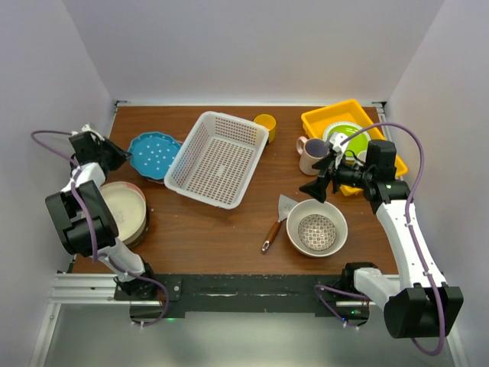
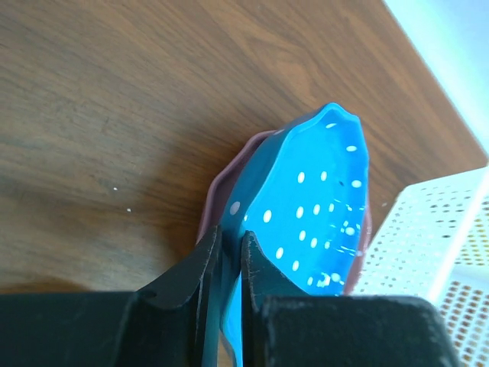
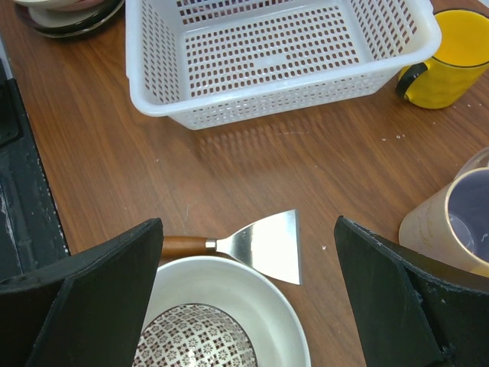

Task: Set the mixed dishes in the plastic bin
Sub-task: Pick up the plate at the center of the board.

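Left fingers [image 2: 187, 279] are pinching the blue plate [image 2: 313, 206] beside the bin [image 1: 218, 164], right fingers [image 3: 92, 298] gaping; white walls [image 1: 252, 46] are enclosing the worktop [image 1: 221, 229].

— How do my arms look on your feed?
— The left arm [image 1: 84, 210] and the right arm [image 1: 403, 229] both have white link shells and chunky black joint housings. A thin purple cable [image 1: 397, 127] loops along each.
— On my wrist views, the right end effector [image 3: 248, 229] has broad matte-black fingers [image 3: 92, 298]. The left end effector [image 2: 229, 260] is black too.
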`<action>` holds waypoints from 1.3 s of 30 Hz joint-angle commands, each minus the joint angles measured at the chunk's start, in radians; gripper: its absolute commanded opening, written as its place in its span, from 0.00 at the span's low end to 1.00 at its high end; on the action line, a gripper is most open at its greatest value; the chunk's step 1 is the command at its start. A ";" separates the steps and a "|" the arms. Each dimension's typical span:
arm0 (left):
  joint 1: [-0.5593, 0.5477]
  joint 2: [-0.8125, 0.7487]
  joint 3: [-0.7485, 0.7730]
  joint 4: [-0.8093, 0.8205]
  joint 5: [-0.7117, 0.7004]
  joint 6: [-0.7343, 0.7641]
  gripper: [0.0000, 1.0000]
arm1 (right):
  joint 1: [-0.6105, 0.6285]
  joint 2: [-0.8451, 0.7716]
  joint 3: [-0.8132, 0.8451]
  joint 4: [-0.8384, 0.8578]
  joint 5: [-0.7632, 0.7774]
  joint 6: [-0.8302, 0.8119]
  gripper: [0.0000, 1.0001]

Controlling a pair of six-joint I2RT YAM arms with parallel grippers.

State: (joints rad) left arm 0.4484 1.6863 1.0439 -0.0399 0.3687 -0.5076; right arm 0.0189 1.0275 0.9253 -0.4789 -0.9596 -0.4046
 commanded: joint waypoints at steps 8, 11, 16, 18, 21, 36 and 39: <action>0.036 -0.128 -0.018 0.196 0.107 -0.170 0.00 | 0.004 -0.001 0.000 0.033 -0.005 0.013 0.98; 0.035 -0.132 -0.022 0.195 0.095 -0.172 0.00 | 0.004 -0.001 0.000 0.034 -0.007 0.013 0.98; 0.041 -0.135 -0.022 0.204 0.092 -0.192 0.00 | 0.006 -0.001 -0.002 0.036 -0.005 0.015 0.98; 0.041 -0.134 -0.016 0.201 0.087 -0.192 0.00 | 0.006 -0.003 -0.002 0.036 -0.005 0.015 0.98; 0.042 -0.129 -0.010 0.196 0.078 -0.189 0.00 | 0.006 -0.001 -0.002 0.036 -0.005 0.016 0.98; 0.050 -0.126 -0.010 0.196 0.082 -0.210 0.00 | 0.125 0.077 0.050 -0.006 0.025 -0.051 0.98; 0.053 -0.135 -0.012 0.196 0.084 -0.221 0.00 | 0.234 0.152 0.127 -0.050 0.079 -0.068 0.98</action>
State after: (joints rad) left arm 0.4908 1.6230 0.9993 0.0204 0.3855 -0.6460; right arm 0.1322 1.1015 0.9455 -0.4953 -0.9413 -0.4278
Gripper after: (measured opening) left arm 0.154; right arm 0.983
